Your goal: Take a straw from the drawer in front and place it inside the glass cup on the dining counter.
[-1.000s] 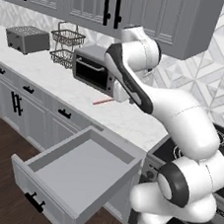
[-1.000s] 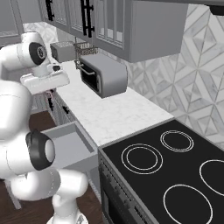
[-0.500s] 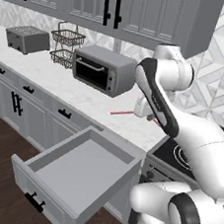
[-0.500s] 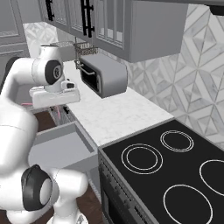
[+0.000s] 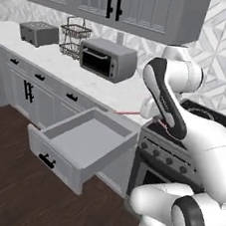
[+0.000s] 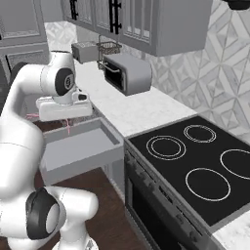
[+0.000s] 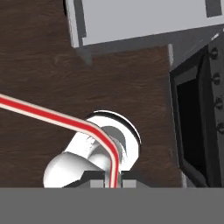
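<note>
The hand is pinching the straw, its two dark tips pressed against the lower end where the straw runs up between them. From there the straw bends sharply and sweeps away to the left across the hand view, a thin red tube edged in pale pink, smooth and glossy. In the left base view it pokes out as a short pink line from behind the arm, above the far right corner of the drawer; in the right base view a faint pink sliver shows to the left of the white wrist block.

By my reading the pick is done and the carry is in hand: the straw is out of the drawer and held aloft over the dark wood-grain floor. The next move calls for turning toward the dining counter, finding the glass cup, and bringing the straw upright above its mouth; neither is in sight here, so their bearing cannot be told.

The drawer stands pulled out, a wide shallow grey box with a matte inside and a short black bar handle. Beyond it lies the white veined surface carrying a boxy grey toaster oven, a wire basket and a toaster. To the right sits a glossy black stovetop with white ring burners.
</note>
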